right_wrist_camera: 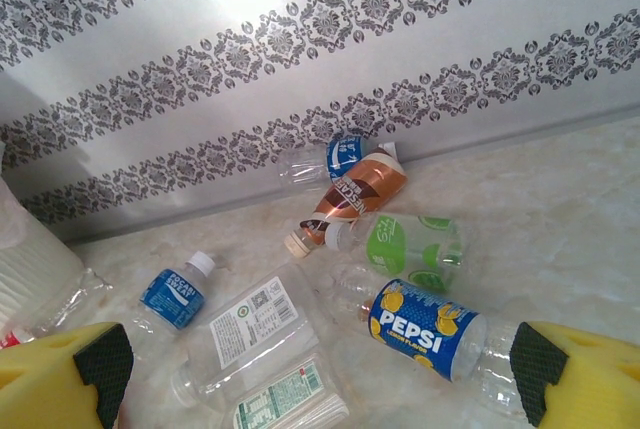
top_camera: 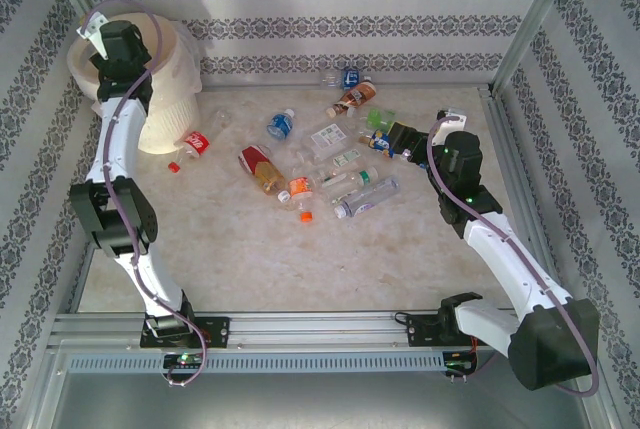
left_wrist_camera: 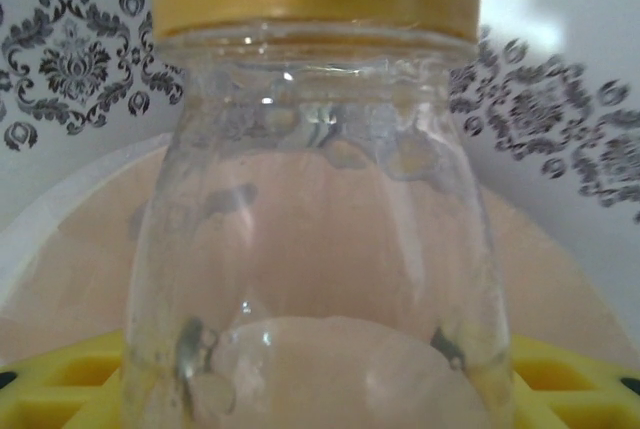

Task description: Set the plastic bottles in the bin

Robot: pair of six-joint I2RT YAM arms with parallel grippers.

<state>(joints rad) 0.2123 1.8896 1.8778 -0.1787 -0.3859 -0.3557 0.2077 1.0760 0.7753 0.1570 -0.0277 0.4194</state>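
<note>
My left gripper (top_camera: pixel 110 44) hangs over the cream-white bin (top_camera: pixel 175 79) at the back left. It is shut on a clear bottle with a yellow-orange cap (left_wrist_camera: pixel 315 179), which stands between the yellow fingers (left_wrist_camera: pixel 60 384) above the bin's rim (left_wrist_camera: pixel 40 224). Several plastic bottles lie on the table's middle, among them a red-labelled one (top_camera: pixel 195 142) by the bin and a blue Pocari one (top_camera: pixel 281 126). My right gripper (top_camera: pixel 385 139) is open and high over the right-hand cluster. A blue Pepsi bottle (right_wrist_camera: pixel 430 327) lies on the table beyond its black pads (right_wrist_camera: pixel 100 369), untouched.
A brown Nescafe bottle (right_wrist_camera: pixel 355 194), a green-labelled bottle (right_wrist_camera: pixel 410 244) and a white-labelled clear one (right_wrist_camera: pixel 255 324) crowd round the Pepsi. Bottles with orange (top_camera: pixel 305 216) and red (top_camera: pixel 173 165) caps lie on the table. The patterned wall runs close behind; a metal rail (top_camera: pixel 510 179) borders the right.
</note>
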